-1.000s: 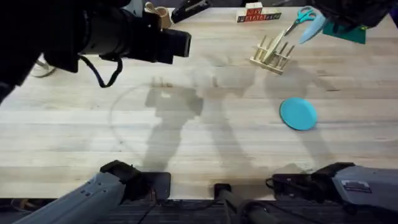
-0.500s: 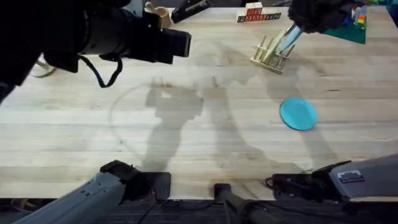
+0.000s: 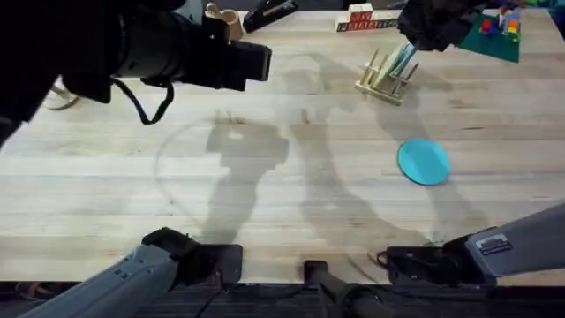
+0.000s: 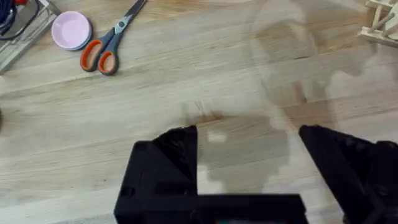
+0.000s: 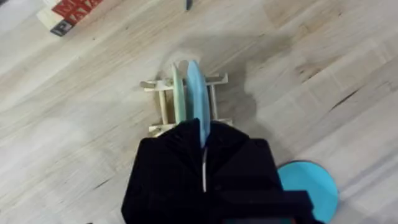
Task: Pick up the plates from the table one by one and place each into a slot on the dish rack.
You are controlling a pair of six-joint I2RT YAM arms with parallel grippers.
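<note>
Pale-blue plate (image 5: 194, 93), carried high a second ago, now stands on edge inside the dish rack (image 3: 386, 78), right claw (image 5: 203, 134) closed on its rim; teal plate (image 3: 424, 162) waits on the tabletop (image 3: 291, 194).

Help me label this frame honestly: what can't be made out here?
- Right claw grips the pale blue plate; its lower edge is hidden by the dish rack, so seating is unclear.
- Teal plate: partly covered by the claw.
- Lettered blocks: letters too small.

Pale grainy wooden table (image 3: 291, 177), wooden-peg dish rack (image 3: 381, 79) — smooth matt plastic plates (image 3: 424, 162)
</note>
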